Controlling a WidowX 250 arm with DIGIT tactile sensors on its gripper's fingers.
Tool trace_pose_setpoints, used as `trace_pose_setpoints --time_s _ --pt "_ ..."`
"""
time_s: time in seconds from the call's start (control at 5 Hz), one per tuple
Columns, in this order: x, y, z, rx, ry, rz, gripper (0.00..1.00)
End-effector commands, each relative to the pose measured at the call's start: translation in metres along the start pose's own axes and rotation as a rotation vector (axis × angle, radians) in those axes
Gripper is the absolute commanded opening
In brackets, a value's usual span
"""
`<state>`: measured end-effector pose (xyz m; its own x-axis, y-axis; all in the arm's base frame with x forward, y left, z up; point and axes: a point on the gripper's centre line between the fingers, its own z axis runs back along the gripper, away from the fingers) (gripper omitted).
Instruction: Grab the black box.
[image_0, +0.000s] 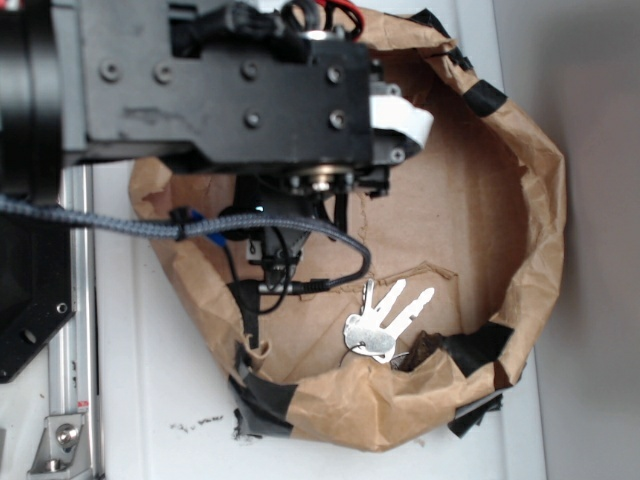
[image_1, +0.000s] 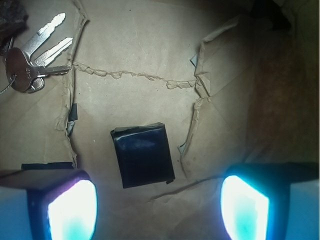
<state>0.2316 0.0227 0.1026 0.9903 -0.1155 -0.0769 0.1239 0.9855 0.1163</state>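
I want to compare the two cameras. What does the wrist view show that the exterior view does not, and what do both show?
Only the wrist view shows the black box, lying flat on the brown paper between the open jaws of the gripper, untouched. Only the exterior view shows the robot arm, its braided cable, the paper's raised rim with black tape and the white table. Both show the key bunch on the paper.
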Motion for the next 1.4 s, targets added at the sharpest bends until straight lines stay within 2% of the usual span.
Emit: trace_pose_setpoints --time_s 0.0,0.2,0.4,0.6,1.0,1.2 --pt "-0.011 0.006 -0.019 -0.035 -0.064 -0.094 1.00" --pt "-0.011 0.016 -0.037 -0.021 -0.036 -0.073 1.00" --pt "-0.014 0.024 -0.042 -0.058 -0.027 -0.054 1.00" --pt "-0.010 0.016 -0.051 -0.039 -0.003 -0.074 1.00" --pt "-0.011 0.003 -0.052 -0.043 -0.011 -0.101 1.00" --pt "-0.011 0.005 -0.051 -0.047 -0.017 -0.095 1.00"
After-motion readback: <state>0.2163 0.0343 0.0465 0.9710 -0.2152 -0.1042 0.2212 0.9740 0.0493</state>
